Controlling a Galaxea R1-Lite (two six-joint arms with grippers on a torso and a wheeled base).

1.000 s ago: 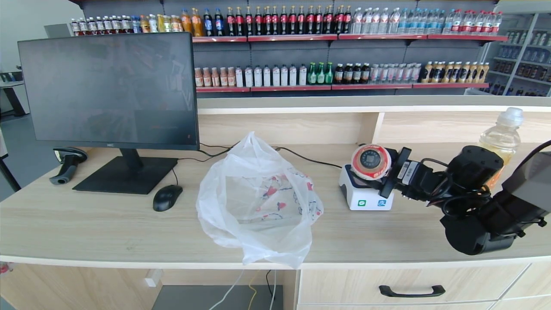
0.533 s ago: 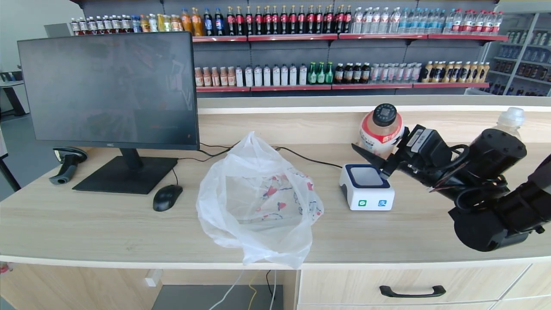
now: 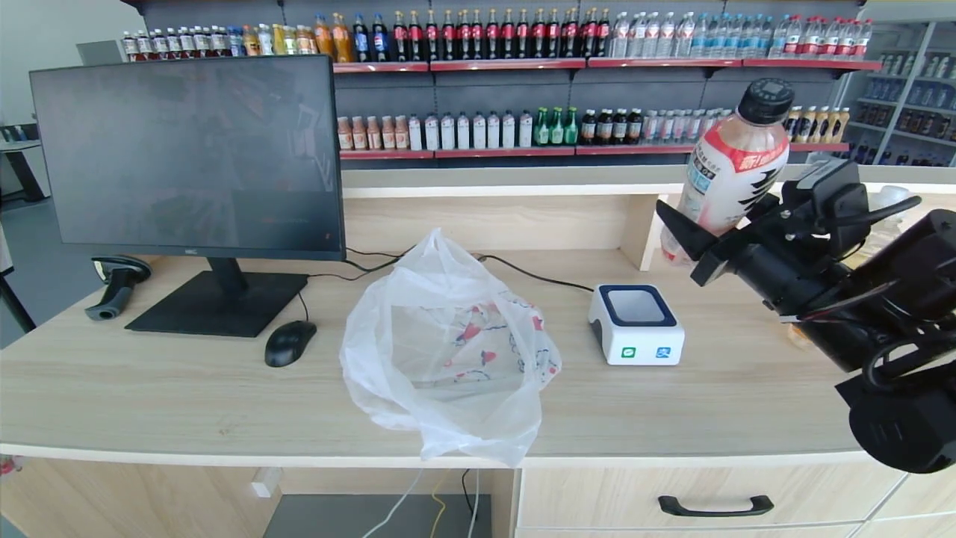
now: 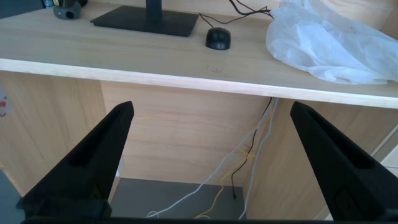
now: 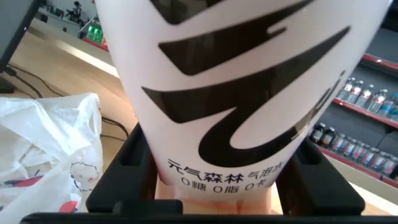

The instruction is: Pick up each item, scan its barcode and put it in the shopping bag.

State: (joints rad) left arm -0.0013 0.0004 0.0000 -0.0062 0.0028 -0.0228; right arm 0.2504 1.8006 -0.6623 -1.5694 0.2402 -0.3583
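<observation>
Grip on the drink bottle [image 3: 736, 168] by right gripper [image 3: 715, 228], jaws closed around its lower body, cap up, top leaning a little toward frame right. Held high at upper right of the head view, in front of the back shelves, well above and to the right of the barcode scanner [image 3: 635, 323]. A second ago lying cap-forward right over the scanner window; half a second ago lifted clear and turning upright; now raised further and pulled back to the right. Judged: scan step likely done, carry to the shopping bag [image 3: 448, 344] next. Bag at frame centre on the counter [image 3: 149, 388], mouth open upward, left of the scanner, near but apart. Calls for a leftward swing past the scanner, then a lowering into the bag mouth. Thin plastic, so liable to fold in or snag on the bottle. Off-task: left gripper [image 4: 208, 155] spread open, empty, low before the counter's front edge.
</observation>
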